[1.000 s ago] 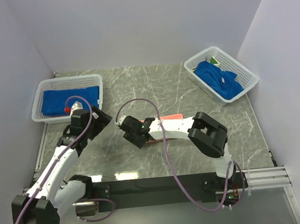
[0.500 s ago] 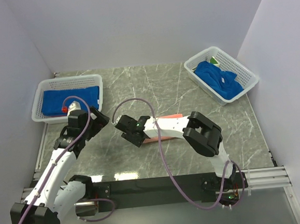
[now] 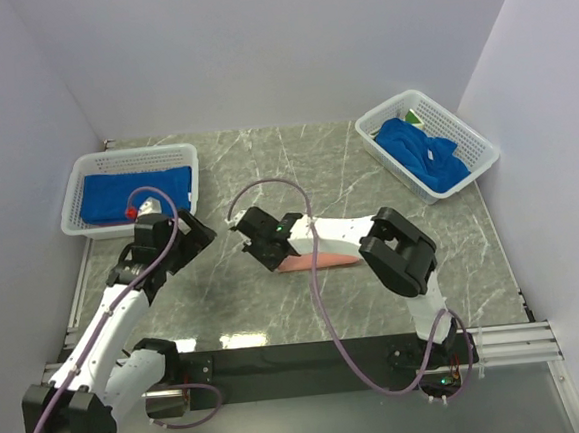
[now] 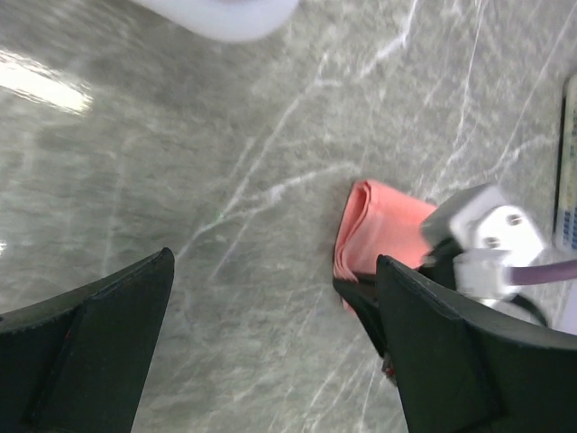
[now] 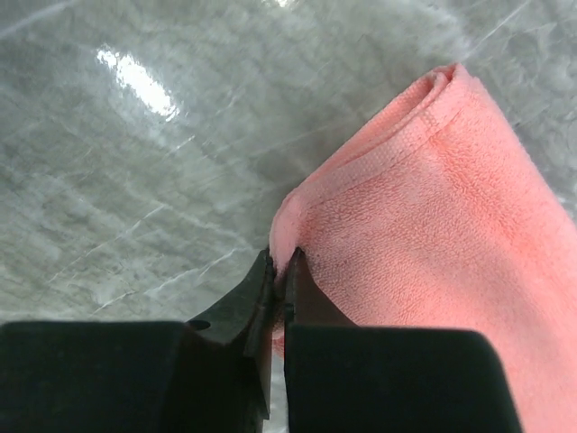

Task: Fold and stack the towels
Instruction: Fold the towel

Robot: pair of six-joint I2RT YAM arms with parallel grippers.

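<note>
On the grey marble table we see our right gripper, half spread a second ago, now pinched onto the edge of the folded salmon-pink towel lying at its centre, probably ready for lifting, while our left gripper hangs wide apart.

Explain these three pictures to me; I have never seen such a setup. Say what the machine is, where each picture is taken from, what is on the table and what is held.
It is two robot arms bolted to the near edge of a grey table. The wide picture looks down from above and behind them; the other two come from a camera on each wrist. A folded pink towel lies mid-table. The left basket and the right basket, both white, hold blue towels. The right jaws are pinched shut on the pink towel's edge; the left jaws stand open, empty.
</note>
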